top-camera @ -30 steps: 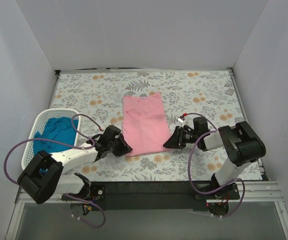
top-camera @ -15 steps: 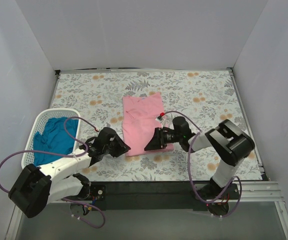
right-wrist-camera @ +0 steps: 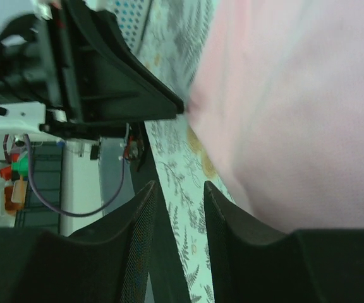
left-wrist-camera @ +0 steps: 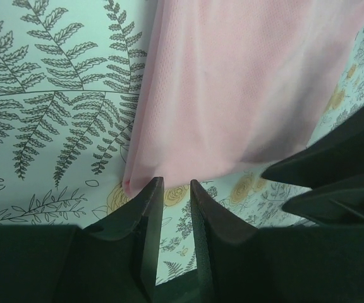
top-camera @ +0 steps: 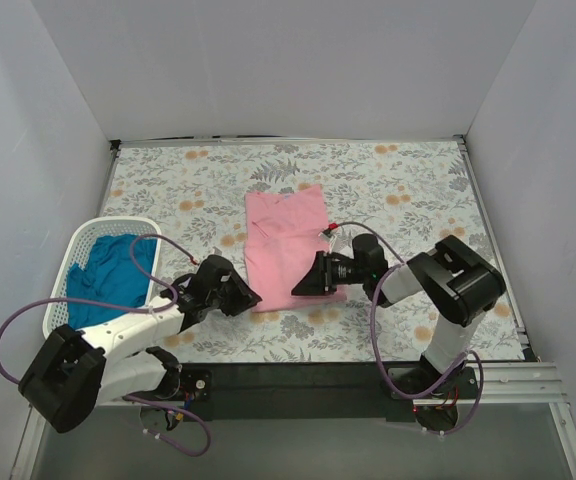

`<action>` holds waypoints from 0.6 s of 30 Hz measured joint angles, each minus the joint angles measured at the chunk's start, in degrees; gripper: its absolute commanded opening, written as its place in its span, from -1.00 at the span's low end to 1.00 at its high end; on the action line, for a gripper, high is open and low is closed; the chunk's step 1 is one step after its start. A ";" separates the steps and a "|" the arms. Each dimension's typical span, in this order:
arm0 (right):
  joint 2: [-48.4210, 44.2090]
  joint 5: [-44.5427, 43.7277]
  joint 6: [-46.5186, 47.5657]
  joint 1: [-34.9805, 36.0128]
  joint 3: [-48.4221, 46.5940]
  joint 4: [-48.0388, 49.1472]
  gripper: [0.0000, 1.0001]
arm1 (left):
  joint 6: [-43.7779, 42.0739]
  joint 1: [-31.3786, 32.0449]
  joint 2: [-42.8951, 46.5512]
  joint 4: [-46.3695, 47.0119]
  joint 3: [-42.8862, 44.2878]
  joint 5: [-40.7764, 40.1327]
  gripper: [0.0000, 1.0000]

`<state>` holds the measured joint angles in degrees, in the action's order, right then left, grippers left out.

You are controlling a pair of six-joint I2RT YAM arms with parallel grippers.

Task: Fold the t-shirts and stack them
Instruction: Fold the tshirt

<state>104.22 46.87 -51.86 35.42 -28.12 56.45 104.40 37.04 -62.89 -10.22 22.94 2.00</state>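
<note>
Pink cotton lies flat near the middle of the flowered table (top-camera: 408, 180): the pink t-shirt (top-camera: 286, 250) is a long narrow panel running from far to near, which looks to me like a first lengthwise fold and no more. The teal t-shirt (top-camera: 108, 270) sits crumpled in the white basket (top-camera: 118, 222) at the near left, not folded at all. I judge the job to be early. The pink one needs its crosswise fold, the teal one needs everything, and nothing is stacked.

The left gripper (top-camera: 251, 297) sits just off the shirt's near left corner. Its jaws stand a narrow slot apart, with only tablecloth showing between them in its wrist view. The right gripper (top-camera: 300, 287) rests over cloth just beyond the near hem a little to the right. Its fingers are parted too and grip nothing that I can see.

The right gripper covers cloth just beyond that hem from above. I cannot tell where the sleeves are tucked. The basket wall and a purple cable (top-camera: 118, 285) cut off part of the teal shirt, and the right wrist view shows the pink cloth only as a blur.
</note>
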 measured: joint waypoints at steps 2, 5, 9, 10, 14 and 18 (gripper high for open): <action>-3.72 0.26 0.00 -2.47 -0.48 -0.59 -0.15 | -0.50 -0.31 -0.98 -0.09 0.94 0.07 -0.53; -5.60 0.96 0.20 -6.82 -3.37 -0.92 -0.15 | -1.99 -1.77 -4.68 0.39 4.83 0.15 -0.53; -2.16 1.99 0.00 -12.63 -10.67 -1.51 -0.16 | -4.61 -6.38 -11.21 3.23 11.08 0.66 -0.53; -0.68 2.19 -0.11 -13.77 -12.57 -1.88 -0.16 | -5.25 -7.76 -13.03 4.15 12.66 0.81 -0.54; 5.46 2.32 -0.39 -16.15 -19.04 -2.78 -0.17 | -7.28 -12.04 -20.44 7.28 18.80 1.07 -0.54; 11.61 1.25 -0.44 -17.57 -23.15 -3.58 -0.17 | -8.24 -14.10 -29.24 11.02 23.76 2.43 -0.55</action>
<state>115.83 48.12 -52.29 17.85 -51.27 52.86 96.16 22.94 -92.14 0.80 46.70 4.43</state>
